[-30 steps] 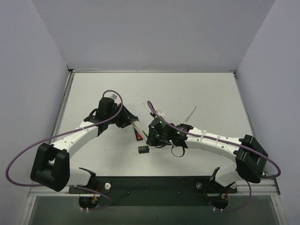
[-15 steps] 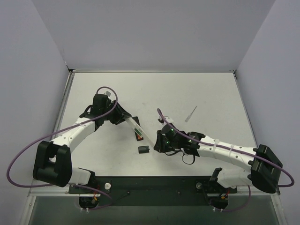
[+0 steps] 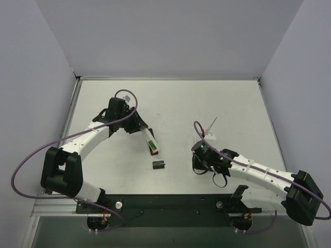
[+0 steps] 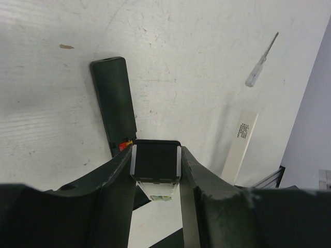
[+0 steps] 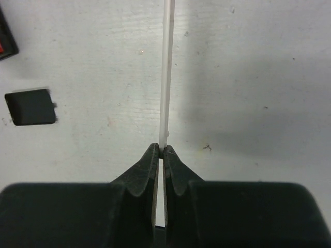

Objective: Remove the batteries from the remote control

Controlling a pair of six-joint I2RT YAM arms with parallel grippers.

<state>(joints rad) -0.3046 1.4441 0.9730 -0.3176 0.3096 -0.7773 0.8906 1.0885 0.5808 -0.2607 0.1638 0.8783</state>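
My left gripper (image 3: 139, 128) (image 4: 155, 164) is shut on one end of the remote control (image 3: 147, 136) (image 4: 155, 161), a slim bar with a black face and white sides. Green batteries (image 3: 151, 143) show in its open far end. Red batteries (image 3: 154, 151) (image 4: 124, 146) sit in the end of a black bar (image 4: 113, 98) lying on the table beside it. My right gripper (image 3: 199, 149) (image 5: 162, 151) is shut on a long thin white strip (image 5: 166, 72) (image 4: 240, 142), held edge-on well to the right of the remote.
A short black rectangular block (image 3: 159, 165) (image 5: 31, 107) lies on the table between the two grippers, toward the near edge. A thin clear tool (image 3: 210, 125) (image 4: 261, 62) lies beyond the right gripper. Grey walls enclose the table on three sides.
My right gripper has pulled away from the remote to the right and toward the near edge, carrying the white strip. My left gripper shifted slightly, still holding the remote.
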